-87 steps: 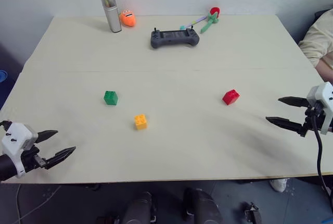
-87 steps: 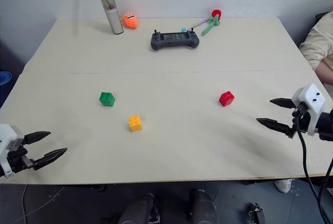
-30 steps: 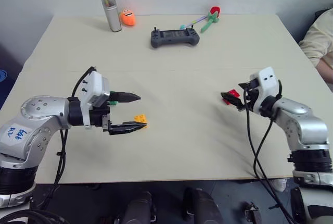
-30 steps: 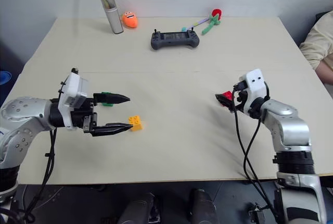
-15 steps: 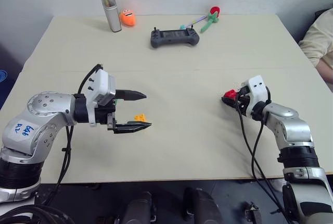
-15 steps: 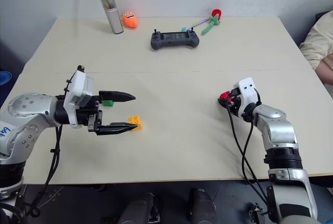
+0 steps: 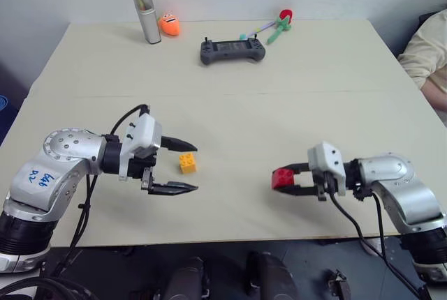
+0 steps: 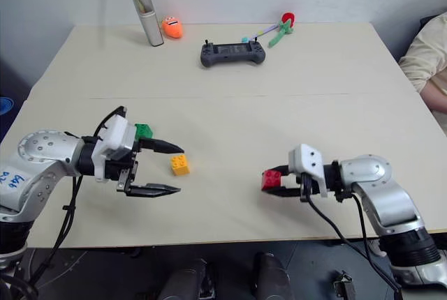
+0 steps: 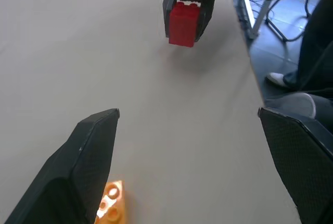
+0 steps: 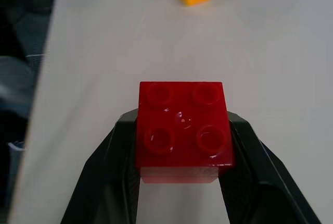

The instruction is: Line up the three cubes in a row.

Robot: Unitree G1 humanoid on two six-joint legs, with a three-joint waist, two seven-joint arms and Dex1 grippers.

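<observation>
Since half a second ago the right pincer (image 7: 283, 179) has swung from right of centre down toward the lower middle of the head views, bringing the red cube (image 7: 282, 178) with it. Its two black fingers are clenched on the cube's sides; in the right wrist view the cube (image 10: 183, 130) sits studs-up between them. Whether the cube rests on the table (image 7: 293, 84) or is held just above it cannot be told.

Meanwhile the left pincer (image 7: 187, 169), in the lower left, has dropped a little and turned, with its fingers still spread wide and nothing between them. One finger (image 7: 180, 145) points at the yellow-orange cube (image 7: 187, 162), which lies on the table just beside the fingertips, slightly left of centre; it has not shifted. In the left wrist view it shows as an orange corner (image 9: 111, 207) by one finger.

Partly hidden behind the left pincer's white housing lies the green cube (image 8: 143, 130), left of the yellow-orange one and a little higher in the frame.

Along the top of the frame stand a silver tube (image 7: 142, 4), an orange round toy (image 7: 168, 24), a grey game controller (image 7: 233, 51) and a green-stemmed red toy (image 7: 280, 25). A person's sleeve (image 7: 429, 52) shows at the right edge.
</observation>
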